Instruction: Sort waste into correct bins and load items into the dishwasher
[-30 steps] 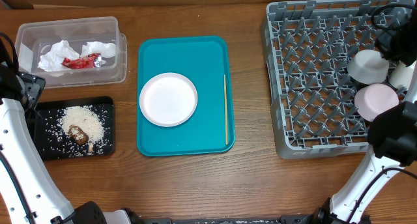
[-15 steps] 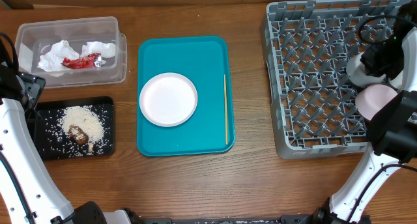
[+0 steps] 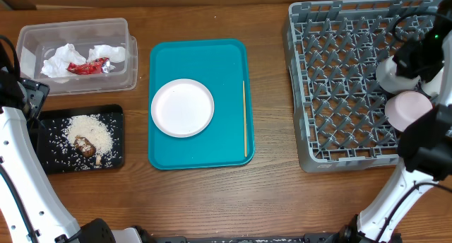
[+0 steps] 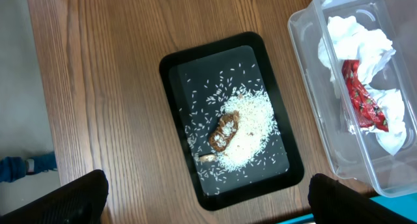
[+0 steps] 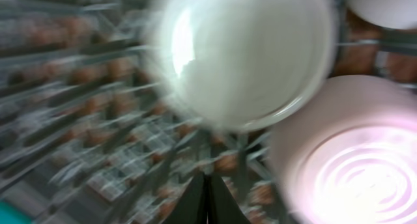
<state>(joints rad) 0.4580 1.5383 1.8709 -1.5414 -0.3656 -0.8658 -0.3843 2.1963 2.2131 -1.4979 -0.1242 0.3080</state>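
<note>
The dishwasher rack (image 3: pixel 339 80) holds a white bowl (image 3: pixel 395 73), a pinkish dish (image 3: pixel 408 109) and a white cup (image 3: pixel 436 82) at its right side. My right gripper (image 5: pixel 208 199) is shut and empty, hanging over the rack just beside the bowl (image 5: pixel 244 55) and dish (image 5: pixel 352 159); that view is blurred. A white plate (image 3: pixel 182 107) and a wooden stick (image 3: pixel 244 118) lie on the teal tray (image 3: pixel 226 66). My left gripper (image 4: pixel 208 214) is open above the black tray (image 4: pixel 172 61) with rice (image 4: pixel 254 123) and a brown lump (image 4: pixel 223 131). Napkins (image 4: pixel 352 42) and a red wrapper (image 4: pixel 361 100) lie in the clear tub (image 4: pixel 306 87).
The clear tub (image 3: pixel 28 38) sits at the back left with the black tray (image 3: pixel 116 140) in front of it. Bare wood separates the teal tray from the rack. My left arm (image 3: pixel 18 130) runs along the table's left edge.
My right arm has swung from the rack's far right corner down over the bowl and dish, gripper still shut. The left arm and everything on the table stay put.
</note>
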